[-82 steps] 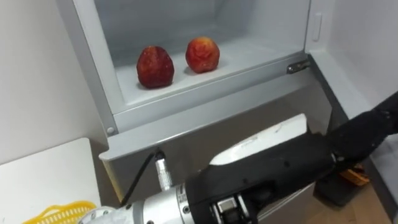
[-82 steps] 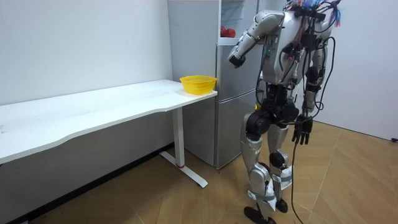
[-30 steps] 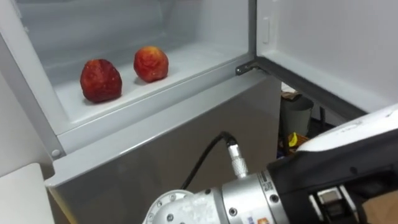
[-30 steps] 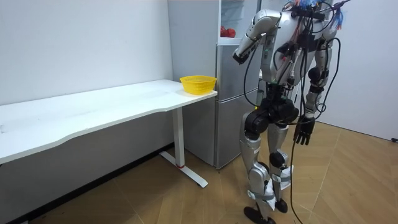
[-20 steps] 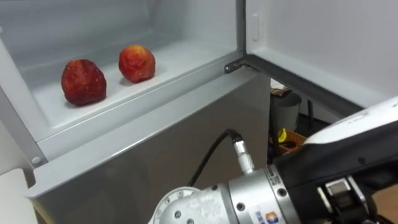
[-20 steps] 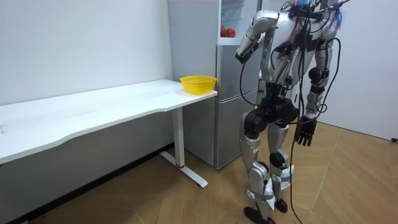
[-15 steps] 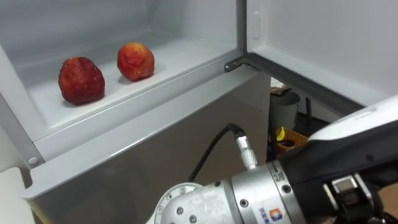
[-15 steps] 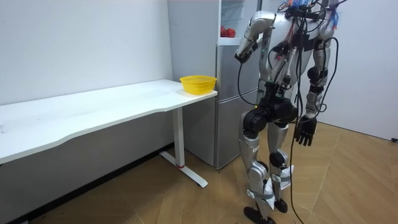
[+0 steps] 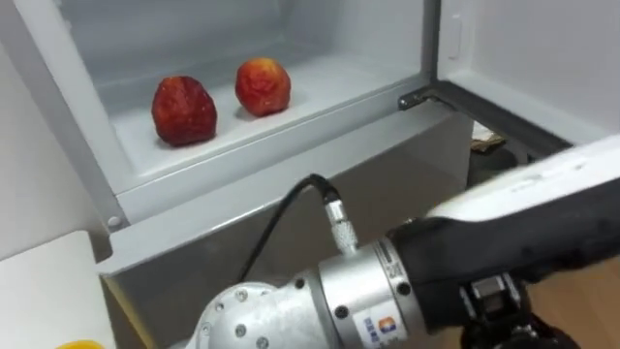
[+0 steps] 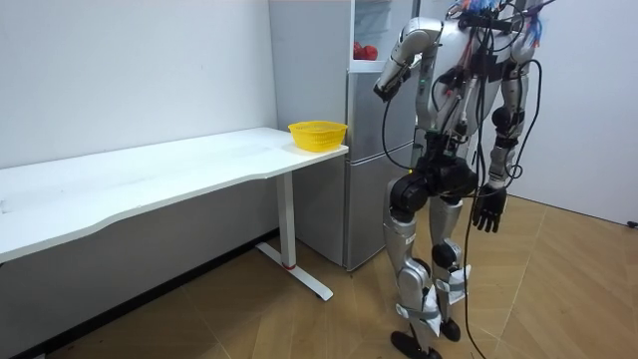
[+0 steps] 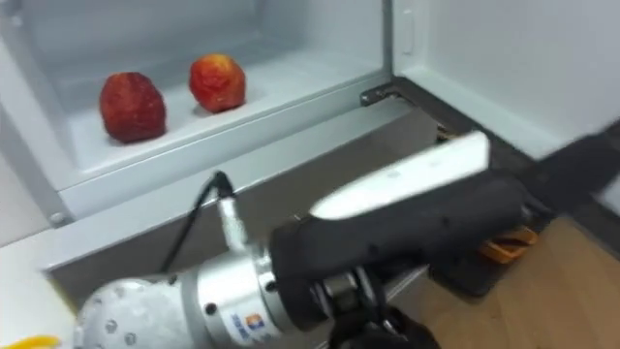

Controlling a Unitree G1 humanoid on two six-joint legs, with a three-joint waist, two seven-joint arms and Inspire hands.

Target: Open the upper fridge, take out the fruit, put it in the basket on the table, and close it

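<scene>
**Reach into the upper fridge is just beginning**

The robot is standing close before the fridge [image 10: 364, 179], whose upper compartment [image 9: 329, 78] is standing open. Two fruits are lying on its shelf, untouched. One is a darker red fruit [image 9: 184, 110]; the other, a lighter red fruit [image 9: 263, 85], is just beside it on the door-hinge side.

The left arm is being held up, its forearm crossing the eye views below the compartment's sill. In the room view the left hand [image 10: 383, 88] is hovering at the fridge front, too small there for me to tell how its fingers are set. The right hand [image 10: 486, 211] is hanging by the thigh, fingers relaxed and holding nothing.

By my reading, nothing is being grasped yet. The next move is calling for lifting the left hand over the sill. It must then bring open fingers around one fruit, probably the darker one nearer the sill, and close them without nudging its neighbour.
</scene>
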